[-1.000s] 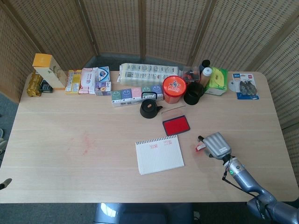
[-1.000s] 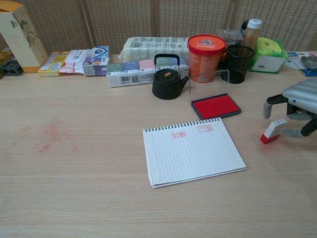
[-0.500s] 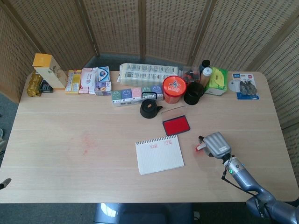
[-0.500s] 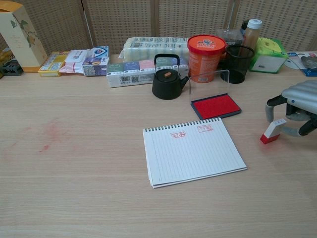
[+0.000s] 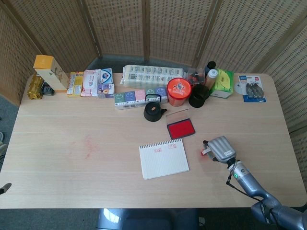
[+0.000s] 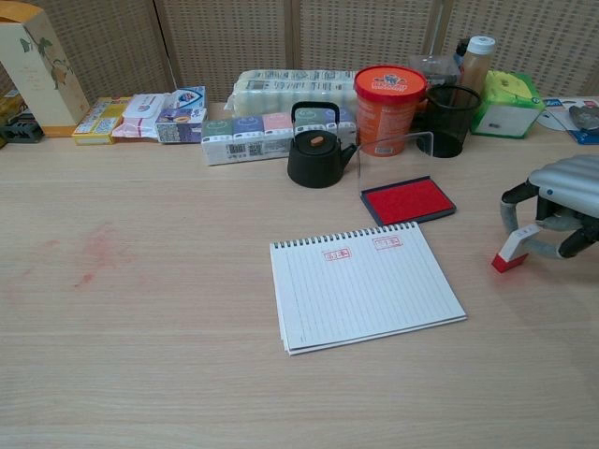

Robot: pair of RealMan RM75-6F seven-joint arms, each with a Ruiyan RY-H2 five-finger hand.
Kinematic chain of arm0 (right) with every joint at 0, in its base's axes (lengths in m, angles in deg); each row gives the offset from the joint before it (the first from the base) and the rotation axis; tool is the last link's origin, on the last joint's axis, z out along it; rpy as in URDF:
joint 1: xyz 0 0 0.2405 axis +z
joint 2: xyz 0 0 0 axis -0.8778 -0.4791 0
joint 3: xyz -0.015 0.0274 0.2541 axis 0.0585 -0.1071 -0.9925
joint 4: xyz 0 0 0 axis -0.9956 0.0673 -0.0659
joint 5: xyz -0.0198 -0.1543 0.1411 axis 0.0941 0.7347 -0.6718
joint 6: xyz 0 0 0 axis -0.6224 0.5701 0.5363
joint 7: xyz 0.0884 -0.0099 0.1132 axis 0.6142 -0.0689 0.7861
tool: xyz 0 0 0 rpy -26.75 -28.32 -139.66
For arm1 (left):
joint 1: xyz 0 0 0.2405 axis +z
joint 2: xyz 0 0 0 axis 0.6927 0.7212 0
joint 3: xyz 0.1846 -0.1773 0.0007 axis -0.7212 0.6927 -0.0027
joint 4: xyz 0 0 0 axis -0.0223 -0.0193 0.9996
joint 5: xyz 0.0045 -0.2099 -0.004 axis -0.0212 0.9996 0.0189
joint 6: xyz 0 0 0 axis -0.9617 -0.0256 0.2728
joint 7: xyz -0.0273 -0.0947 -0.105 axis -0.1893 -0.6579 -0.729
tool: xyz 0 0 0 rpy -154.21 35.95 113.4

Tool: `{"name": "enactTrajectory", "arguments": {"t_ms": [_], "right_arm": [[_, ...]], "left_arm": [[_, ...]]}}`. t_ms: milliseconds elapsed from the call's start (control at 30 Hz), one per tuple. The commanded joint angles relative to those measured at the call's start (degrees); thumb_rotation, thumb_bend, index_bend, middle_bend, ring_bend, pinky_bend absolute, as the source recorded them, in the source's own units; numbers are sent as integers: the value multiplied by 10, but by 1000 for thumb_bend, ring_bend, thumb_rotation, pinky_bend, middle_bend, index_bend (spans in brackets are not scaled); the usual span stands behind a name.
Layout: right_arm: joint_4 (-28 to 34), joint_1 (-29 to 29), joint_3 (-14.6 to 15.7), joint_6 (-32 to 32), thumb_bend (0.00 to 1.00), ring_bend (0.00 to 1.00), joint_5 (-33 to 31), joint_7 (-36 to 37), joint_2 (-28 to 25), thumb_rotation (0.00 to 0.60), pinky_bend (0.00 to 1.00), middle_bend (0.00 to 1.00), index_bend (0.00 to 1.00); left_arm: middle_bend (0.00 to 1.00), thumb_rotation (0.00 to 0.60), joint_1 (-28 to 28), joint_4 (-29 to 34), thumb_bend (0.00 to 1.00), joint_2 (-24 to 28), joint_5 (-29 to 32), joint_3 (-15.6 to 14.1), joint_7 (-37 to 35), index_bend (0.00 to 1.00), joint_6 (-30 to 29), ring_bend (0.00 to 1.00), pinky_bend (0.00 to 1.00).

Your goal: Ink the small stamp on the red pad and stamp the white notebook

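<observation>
Robot hand (image 6: 562,210) cut off at chest view's right edge; notebook (image 6: 365,285) stamp marks illegible.

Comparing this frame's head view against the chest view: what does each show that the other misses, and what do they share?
Head view only: the right forearm behind the right hand, the full table outline and the floor around it.

Chest view only: the fingers curled around the small stamp, whose red end rests on the table.

Both: the white notebook with two red prints at the top, the open red pad and the black teapot.
</observation>
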Motion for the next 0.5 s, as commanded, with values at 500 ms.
{"name": "enactTrajectory", "arguments": {"t_ms": [500], "right_arm": [[160, 29, -45, 15, 474, 1000, -44, -141, -56, 600, 1000, 1000, 570]], "left_arm": [[0, 600, -1, 0, 0, 2, -3, -2, -4, 0, 3, 0, 9]]}}
